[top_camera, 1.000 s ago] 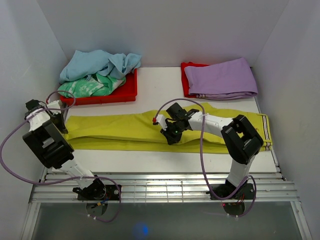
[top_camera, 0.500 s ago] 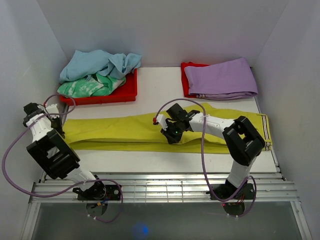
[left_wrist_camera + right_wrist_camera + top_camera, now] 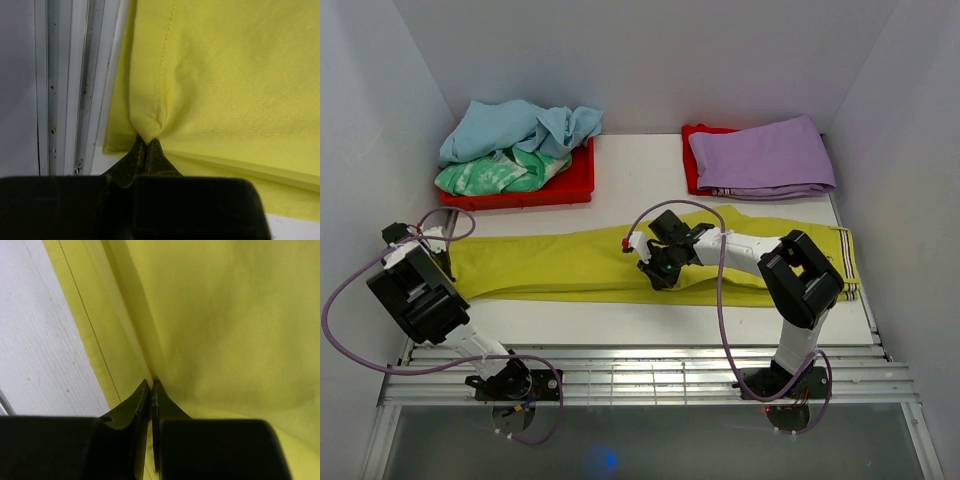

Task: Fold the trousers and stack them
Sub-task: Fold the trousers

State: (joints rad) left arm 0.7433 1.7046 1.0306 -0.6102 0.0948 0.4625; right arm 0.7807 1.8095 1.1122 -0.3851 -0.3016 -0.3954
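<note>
- trousers (image 3: 570, 265): chartreuse-yellow, lying flat in a long band across the middle of the table (image 3: 640, 180), running 9 o'clock to 3 o'clock in the top view; legs stacked one on the other, striped band at the 3 o'clock end.
- left gripper (image 3: 442, 262): at the 9 o'clock end of the trousers, right by the table edge. Jaws closed, pinching the yellow cloth. Wrist view shows the fabric puckered into the tips along a stitched seam, with layered edges of cloth at 4 o'clock of the tips.
- right gripper (image 3: 655, 272): near table centre, on the near edge of the trousers. Jaws pressed together with yellow cloth creased into the tips. Bare table shows at 9 o'clock in its wrist view.
- red tray (image 3: 570, 185): at 11 o'clock, holding a light blue garment (image 3: 520, 125) piled over a green-patterned garment (image 3: 490, 175).
- lilac garment (image 3: 760, 155): folded, at 1 o'clock, on a second red tray (image 3: 690, 160), just beyond the trousers.
</note>
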